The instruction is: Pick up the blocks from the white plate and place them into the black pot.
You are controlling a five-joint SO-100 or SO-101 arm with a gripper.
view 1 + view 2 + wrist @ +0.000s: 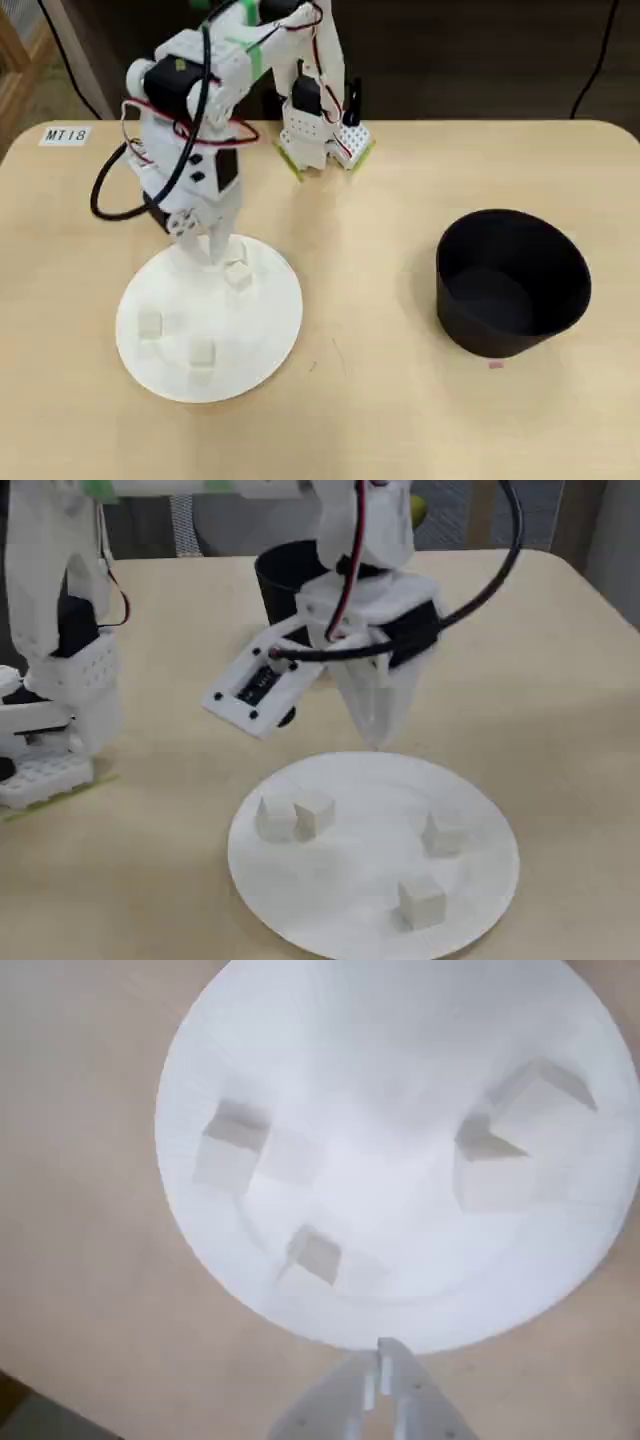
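Note:
The white plate (262, 330) lies on the table at the left of the overhead view. Several pale blocks rest on it. In the fixed view two blocks (276, 818) sit side by side at the left. A third block (445, 832) lies to the right and another (422, 900) at the front. The wrist view shows the same blocks (230, 1150) spread over the plate (380, 1080). My gripper (378, 742) (214, 252) (384, 1352) hangs shut and empty just above the plate's rim. The black pot (482, 338) (278, 590) stands well apart from the plate.
The arm's white base (322, 140) is fixed at the table's far edge in the overhead view. A small label (66, 135) sits at the far left corner. Bare tabletop (370, 300) lies between plate and pot.

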